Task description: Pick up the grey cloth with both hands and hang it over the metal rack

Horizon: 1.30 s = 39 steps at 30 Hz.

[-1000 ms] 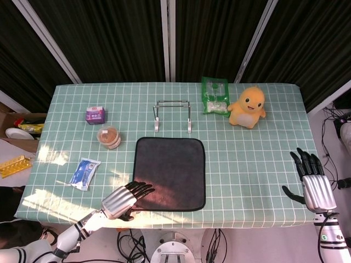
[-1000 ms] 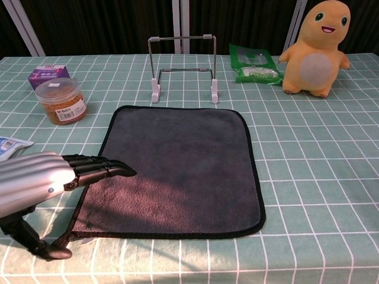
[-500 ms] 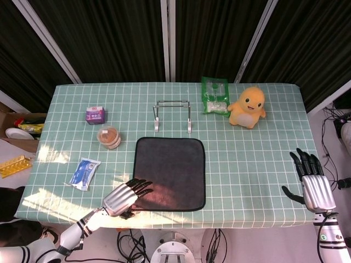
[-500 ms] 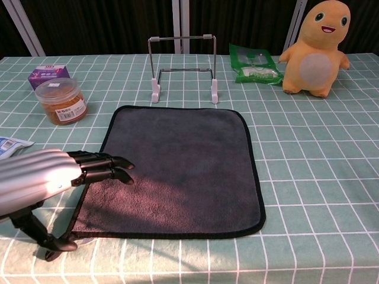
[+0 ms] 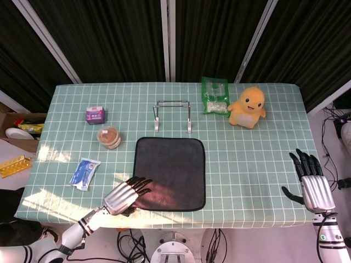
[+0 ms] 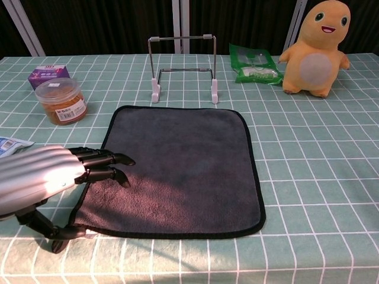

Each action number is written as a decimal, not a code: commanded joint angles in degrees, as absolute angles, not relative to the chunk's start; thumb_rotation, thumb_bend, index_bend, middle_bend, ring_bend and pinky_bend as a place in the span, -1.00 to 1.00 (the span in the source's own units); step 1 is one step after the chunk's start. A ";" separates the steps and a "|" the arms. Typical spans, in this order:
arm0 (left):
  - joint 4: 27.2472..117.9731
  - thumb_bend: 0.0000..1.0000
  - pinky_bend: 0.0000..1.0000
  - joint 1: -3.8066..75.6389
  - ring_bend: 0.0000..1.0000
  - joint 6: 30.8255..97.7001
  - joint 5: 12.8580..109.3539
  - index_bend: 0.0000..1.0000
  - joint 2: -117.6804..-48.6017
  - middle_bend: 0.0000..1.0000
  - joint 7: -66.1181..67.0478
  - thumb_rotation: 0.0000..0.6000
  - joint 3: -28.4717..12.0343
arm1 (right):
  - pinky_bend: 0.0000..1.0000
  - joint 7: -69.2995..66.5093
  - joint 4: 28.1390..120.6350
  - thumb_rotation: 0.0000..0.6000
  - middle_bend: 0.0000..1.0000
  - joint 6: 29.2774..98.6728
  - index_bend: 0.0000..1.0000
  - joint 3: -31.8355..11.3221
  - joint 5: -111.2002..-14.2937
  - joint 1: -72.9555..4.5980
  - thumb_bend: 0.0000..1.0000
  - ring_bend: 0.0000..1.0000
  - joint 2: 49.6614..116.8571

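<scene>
1. Head view: flat grey cloth with black edging (image 5: 170, 173) lay just before the metal wire rack (image 5: 173, 115); right hand (image 5: 310, 183) was empty, fingers spread, well apart.
2. Chest view: left hand (image 6: 53, 177) had fingers (image 6: 109, 166) over the cloth's near-left corner, thumb at its edge, grip unclear.

Grey cloth (image 6: 177, 168) flat on table, just before empty upright metal rack (image 6: 182, 68).

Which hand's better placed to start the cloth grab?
Left. The left hand is already at the grey cloth's near-left corner, fingers over its edge. The right hand is open, far off by the table's right edge, apart from the cloth.
</scene>
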<state>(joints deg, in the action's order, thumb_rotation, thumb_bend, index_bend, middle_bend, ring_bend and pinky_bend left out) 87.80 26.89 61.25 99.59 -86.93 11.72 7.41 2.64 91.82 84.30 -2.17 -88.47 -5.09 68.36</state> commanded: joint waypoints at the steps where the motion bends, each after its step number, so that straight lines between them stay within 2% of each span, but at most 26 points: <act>1: 87.69 -0.48 -0.63 26.94 -0.83 61.53 99.40 -0.48 -87.29 -0.85 11.73 1.00 7.24 | -1.00 2.60 91.81 1.00 -1.00 84.31 -1.00 -2.19 -88.44 -5.09 -0.68 -1.00 68.31; 9: 87.14 -0.32 -0.63 27.00 -0.83 62.97 99.57 -0.30 -87.61 -0.82 11.38 1.00 7.05 | -1.00 2.43 91.50 1.00 -1.00 83.88 -1.00 -2.21 -87.99 -5.15 -0.68 -1.00 68.42; 16: 87.21 -0.30 -0.63 27.00 -0.83 64.23 99.79 -0.13 -87.62 -0.79 8.56 1.00 7.29 | -1.00 2.57 91.53 1.00 -1.00 83.84 -1.00 -2.22 -88.03 -5.22 -0.68 -1.00 68.42; 21: 86.54 -0.23 -0.63 27.24 -0.83 65.20 100.24 0.06 -87.99 -0.75 5.07 1.00 7.41 | -1.00 2.65 91.48 1.00 -1.00 83.59 -1.00 -2.04 -88.09 -5.26 -0.67 -1.00 68.52; 29: 85.98 -0.17 -0.63 27.80 -0.83 65.03 99.46 0.15 -88.86 -0.73 4.03 1.00 6.69 | -1.00 2.03 91.34 1.00 -1.00 83.02 -1.00 -1.48 -88.95 -5.56 -0.65 -1.00 68.18; 39: 87.63 -0.10 -0.59 28.45 -0.81 65.40 97.62 0.36 -89.02 -0.66 3.24 1.00 4.69 | -1.00 1.37 89.97 1.00 -1.00 80.62 -1.00 0.24 -90.71 -6.53 -0.64 -1.00 69.26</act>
<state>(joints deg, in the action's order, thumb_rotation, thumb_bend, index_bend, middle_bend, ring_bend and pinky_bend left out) 87.17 28.25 65.52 98.00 -89.20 3.32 5.05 1.42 90.26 81.01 -0.10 -90.37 -6.30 68.94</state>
